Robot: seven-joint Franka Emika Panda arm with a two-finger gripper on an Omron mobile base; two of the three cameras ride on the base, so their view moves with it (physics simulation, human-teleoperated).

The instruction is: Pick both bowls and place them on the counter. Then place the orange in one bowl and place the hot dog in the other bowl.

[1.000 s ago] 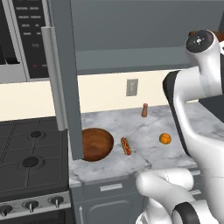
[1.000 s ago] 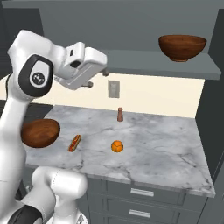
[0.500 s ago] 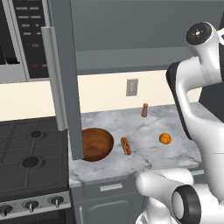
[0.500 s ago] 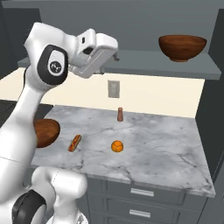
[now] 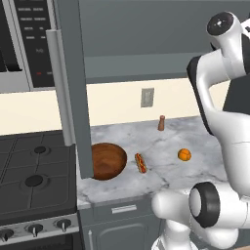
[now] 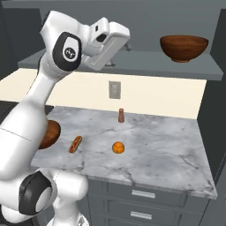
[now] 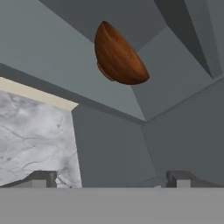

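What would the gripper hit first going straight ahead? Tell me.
Probably the bowl on the shelf: the open gripper points up toward it with nothing between, though the depth is unclear.

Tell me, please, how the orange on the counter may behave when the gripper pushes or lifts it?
The orange is a plain ball on flat marble counter, so a push would probably make it roll. It looks small and smooth, so it might slip between the fingers.
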